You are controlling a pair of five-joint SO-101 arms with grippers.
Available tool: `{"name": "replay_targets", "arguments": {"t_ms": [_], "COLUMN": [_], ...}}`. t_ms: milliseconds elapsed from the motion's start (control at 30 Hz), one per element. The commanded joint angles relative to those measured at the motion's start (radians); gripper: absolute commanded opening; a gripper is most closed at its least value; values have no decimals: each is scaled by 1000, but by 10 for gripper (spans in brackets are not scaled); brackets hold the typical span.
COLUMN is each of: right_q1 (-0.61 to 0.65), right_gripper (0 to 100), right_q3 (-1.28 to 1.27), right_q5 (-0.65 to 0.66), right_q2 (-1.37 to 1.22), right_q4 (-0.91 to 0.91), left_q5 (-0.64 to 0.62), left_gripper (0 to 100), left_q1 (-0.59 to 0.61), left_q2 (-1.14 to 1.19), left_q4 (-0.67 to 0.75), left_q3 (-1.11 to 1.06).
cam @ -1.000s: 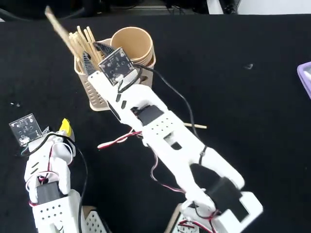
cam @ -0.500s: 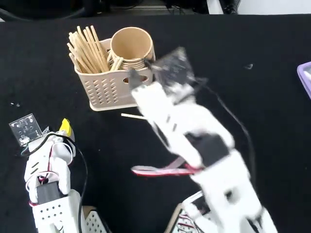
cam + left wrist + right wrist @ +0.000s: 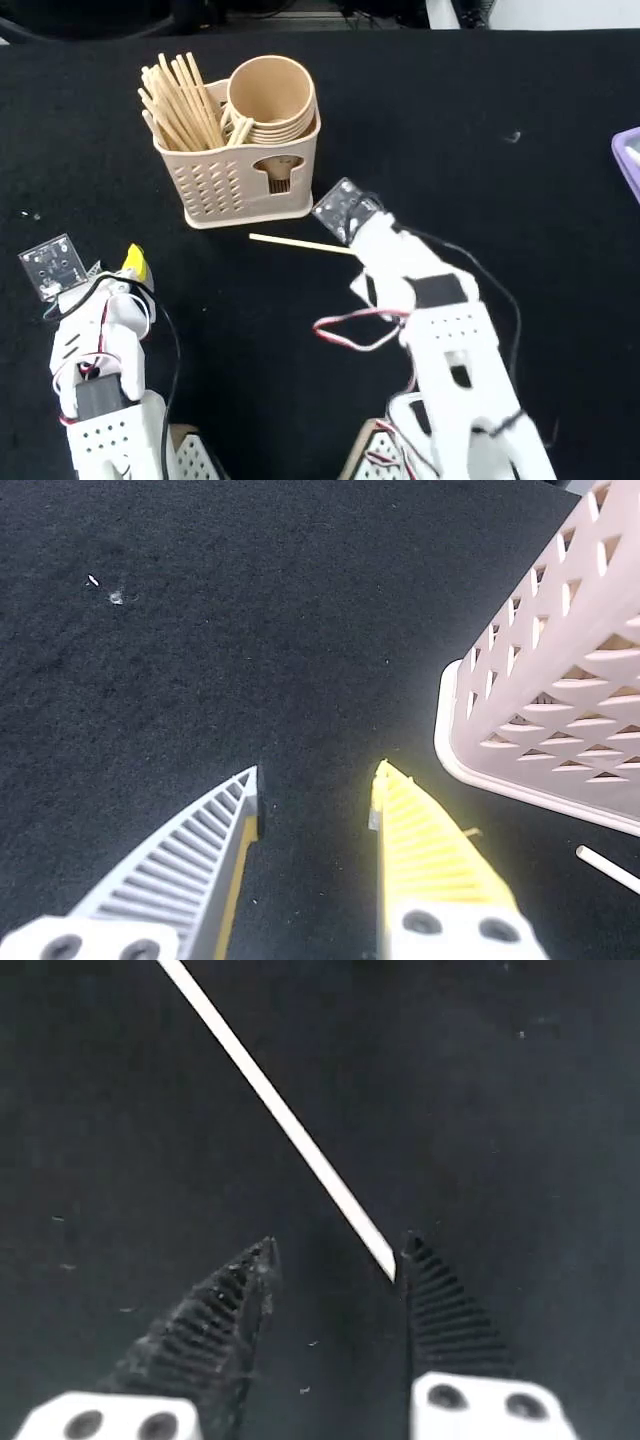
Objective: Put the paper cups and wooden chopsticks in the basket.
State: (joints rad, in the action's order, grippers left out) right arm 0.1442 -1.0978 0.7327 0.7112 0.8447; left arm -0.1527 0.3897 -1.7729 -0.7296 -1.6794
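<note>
A beige basket (image 3: 235, 175) stands at the back left of the black table. It holds a bundle of wooden chopsticks (image 3: 178, 100) and stacked paper cups (image 3: 270, 92). One loose chopstick (image 3: 298, 243) lies on the table just in front of the basket. My right gripper (image 3: 340, 1242) hangs open low over that chopstick (image 3: 280, 1120), whose end lies by the inner side of one fingertip. My left gripper (image 3: 316, 770) is open and holds nothing, near the table, to the front left of the basket (image 3: 550, 680).
A purple object (image 3: 628, 155) sits at the table's right edge. The right arm (image 3: 440, 310) stretches from the front edge toward the basket. The left arm (image 3: 100, 340) stands at the front left. A few small crumbs (image 3: 105, 588) lie on the cloth.
The right arm has pulled back from over the basket and come down over the loose chopstick. The chopstick that stuck out over the basket now lies in it. The left arm has kept still.
</note>
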Motion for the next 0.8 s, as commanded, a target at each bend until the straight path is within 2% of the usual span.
{"name": "replay_targets", "arguments": {"t_ms": [0,200,400,467,533,567,600,767], "right_q1": [-46,-101,-132,-132,-123,-121,-123,-118], "right_gripper": [211,211,206,151,24,8,31,10], "right_q3": [18,108,170,170,168,168,168,174], "right_q5": [132,236,313,354,416,433,434,425], "right_q2": [-134,-328,-501,-536,-550,-550,-542,-397], "right_q4": [-78,-186,-189,-181,-146,-118,-86,172], "left_q5": [6,6,6,6,6,6,6,6], "left_gripper": [186,186,186,186,186,186,186,186], "left_q1": [-5,-5,-5,-5,-5,-5,-5,-5], "left_q2": [-14,-14,-14,-14,-14,-14,-14,-14], "left_q4": [-8,-8,-8,-8,-8,-8,-8,-8], "left_q3": [-21,-21,-21,-21,-21,-21,-21,-21]}}
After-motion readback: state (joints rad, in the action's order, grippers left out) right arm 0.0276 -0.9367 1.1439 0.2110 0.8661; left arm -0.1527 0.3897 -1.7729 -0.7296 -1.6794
